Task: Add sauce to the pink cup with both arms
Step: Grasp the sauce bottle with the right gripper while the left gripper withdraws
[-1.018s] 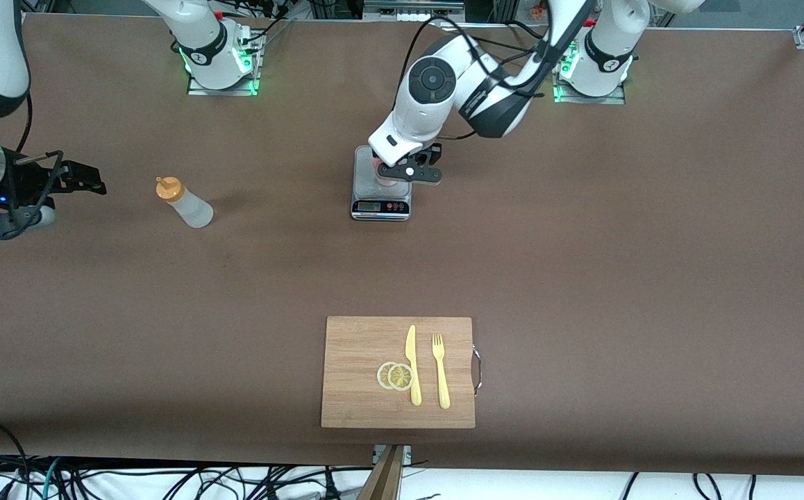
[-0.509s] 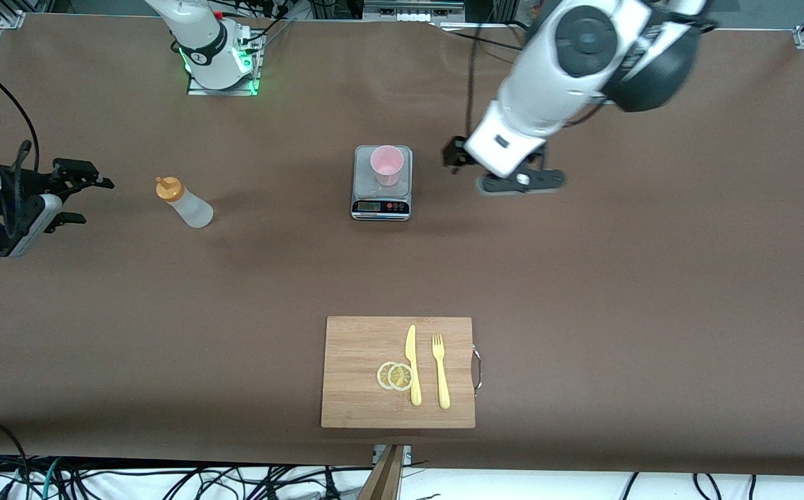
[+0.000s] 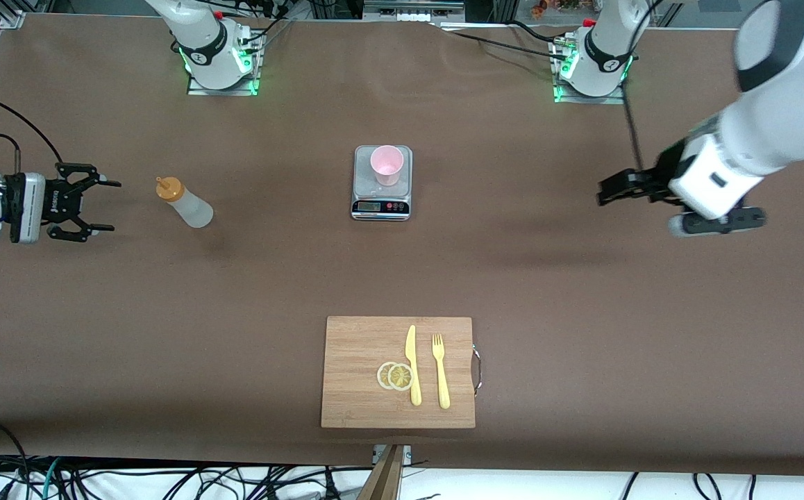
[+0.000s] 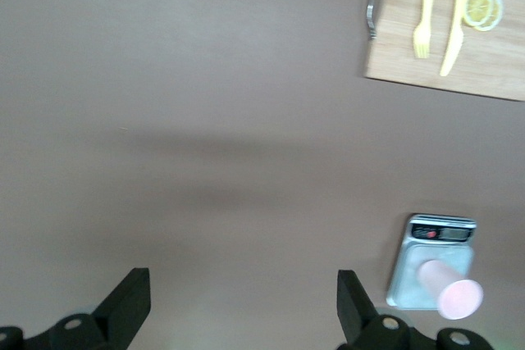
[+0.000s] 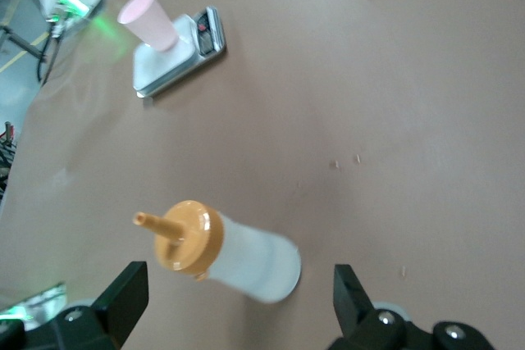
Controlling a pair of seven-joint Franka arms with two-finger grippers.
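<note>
The sauce bottle (image 3: 185,203), frosted white with an orange-tan cap, stands on the brown table toward the right arm's end. My right gripper (image 3: 109,205) is open and empty beside it, fingers pointing at it with a gap between. In the right wrist view the bottle (image 5: 242,258) lies just ahead of the open right gripper (image 5: 238,299). The pink cup (image 3: 387,164) stands upright on a silver scale (image 3: 382,198) mid-table; it also shows in the right wrist view (image 5: 148,18) and the left wrist view (image 4: 449,291). My left gripper (image 3: 607,193) is open and empty over bare table toward the left arm's end; the left wrist view shows it (image 4: 243,301) with jaws wide.
A wooden cutting board (image 3: 360,389) with a yellow knife (image 3: 412,364), a yellow fork (image 3: 440,371) and lemon slices (image 3: 395,376) lies near the table's front edge. The arm bases stand along the table edge farthest from the front camera.
The left arm has let go of the pink cup on the scale and swung away toward its own end of the table. The right gripper has turned to a downward slant, facing the bottle.
</note>
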